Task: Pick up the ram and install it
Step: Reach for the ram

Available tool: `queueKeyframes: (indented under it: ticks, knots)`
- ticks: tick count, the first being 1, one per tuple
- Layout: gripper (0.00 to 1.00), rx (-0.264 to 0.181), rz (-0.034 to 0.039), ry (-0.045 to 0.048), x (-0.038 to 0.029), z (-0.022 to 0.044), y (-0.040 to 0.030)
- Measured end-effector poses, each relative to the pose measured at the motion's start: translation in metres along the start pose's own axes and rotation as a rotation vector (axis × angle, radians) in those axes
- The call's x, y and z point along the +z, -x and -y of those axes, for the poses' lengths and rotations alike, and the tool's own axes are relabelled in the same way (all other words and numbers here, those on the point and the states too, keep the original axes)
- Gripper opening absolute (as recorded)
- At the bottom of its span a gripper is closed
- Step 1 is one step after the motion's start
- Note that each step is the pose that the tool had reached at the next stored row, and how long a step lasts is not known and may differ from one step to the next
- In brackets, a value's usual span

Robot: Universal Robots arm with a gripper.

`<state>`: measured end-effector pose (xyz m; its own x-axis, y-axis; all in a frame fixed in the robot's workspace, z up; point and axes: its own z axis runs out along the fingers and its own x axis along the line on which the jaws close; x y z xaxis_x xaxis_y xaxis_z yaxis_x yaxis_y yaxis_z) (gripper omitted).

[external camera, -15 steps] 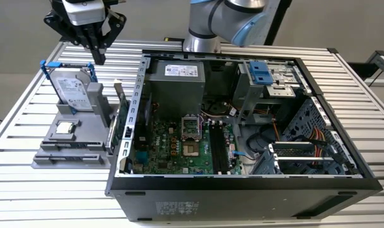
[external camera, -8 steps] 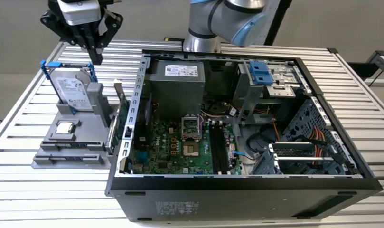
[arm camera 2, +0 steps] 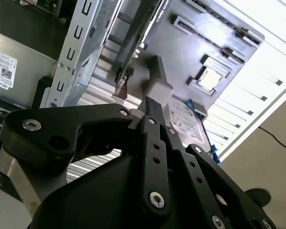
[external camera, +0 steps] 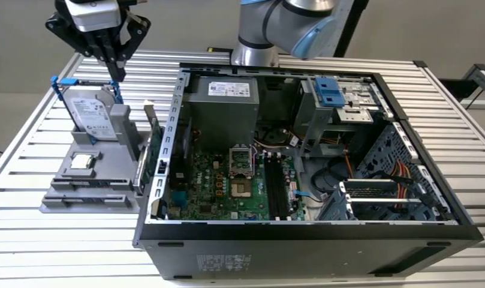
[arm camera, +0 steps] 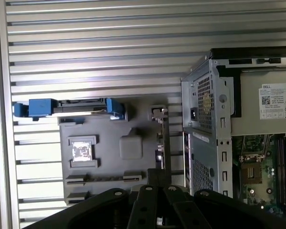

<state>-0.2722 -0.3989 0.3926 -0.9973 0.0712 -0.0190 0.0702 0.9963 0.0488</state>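
Note:
My black gripper (external camera: 117,73) hangs high over the table's far corner at the exterior view's left, above the blue-framed hard drive (external camera: 90,114). Its fingers are shut with nothing between them in both wrist views (arm camera 2: 152,107) (arm camera: 157,174). Below it lies the grey parts fixture (external camera: 66,201). A slim dark strip, seen edge-on, sits in the fixture's long slot (arm camera: 104,178) (arm camera 2: 209,32); I take it for the ram (external camera: 90,183). The open computer case (external camera: 158,180) lies on its side, and the black memory slots (external camera: 274,186) run across its motherboard.
The fixture also holds a small silver CPU chip (external camera: 82,161) (arm camera: 82,151) and an upright green expansion card (external camera: 151,141) close against the case wall. The arm's base (external camera: 254,54) stands behind the case. Cables and drive cages crowd the case at the exterior view's right.

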Motion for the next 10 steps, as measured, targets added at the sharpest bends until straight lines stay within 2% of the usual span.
queueKeyframes:
  ticks: [10]
  knots:
    - [0.00,0.000,0.0000,0.0000,-0.0003,0.0008,-0.0113]
